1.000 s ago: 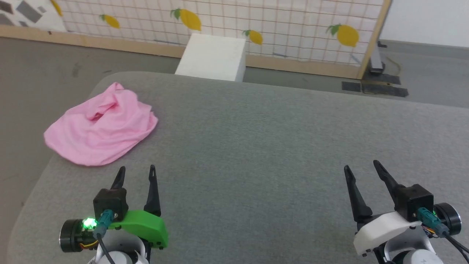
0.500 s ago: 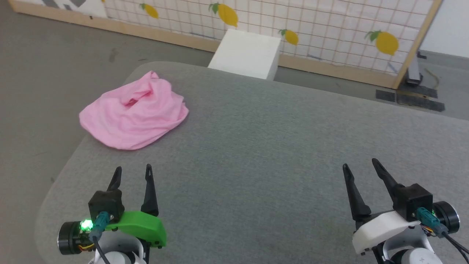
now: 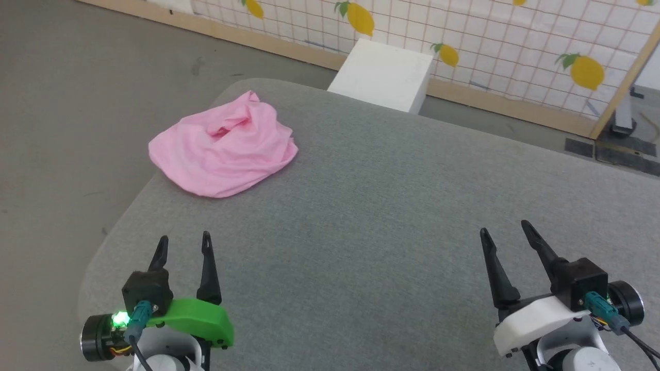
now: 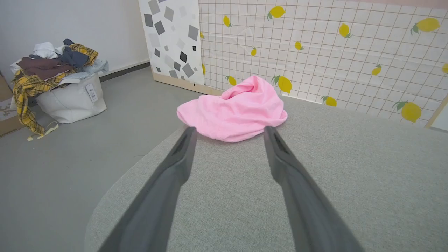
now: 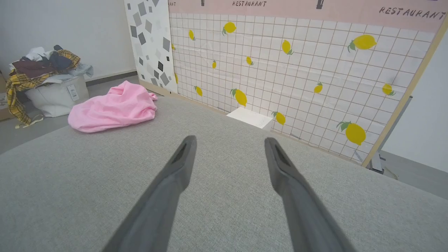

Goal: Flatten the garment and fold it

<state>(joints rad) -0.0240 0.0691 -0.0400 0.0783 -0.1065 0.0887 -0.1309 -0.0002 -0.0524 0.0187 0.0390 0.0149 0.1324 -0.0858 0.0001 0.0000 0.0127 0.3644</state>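
Head view, crumpled garment (image 3: 223, 152), grey table (image 3: 371, 206) corner

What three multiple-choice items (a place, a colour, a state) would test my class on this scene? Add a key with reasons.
1. Where on the grey table does the garment lie?
A. by its far left corner
B. at its middle
C. at its near right edge
2. What colour is the garment?
A. blue
B. pink
C. white
3. How do the left gripper and the right gripper stand?
A. shut on cloth
B. shut, empty
C. open, empty
Key: 1 A, it lies crumpled near that corner; 2 B, its cloth is pink; 3 C, both sets of jaws stand apart with nothing held.
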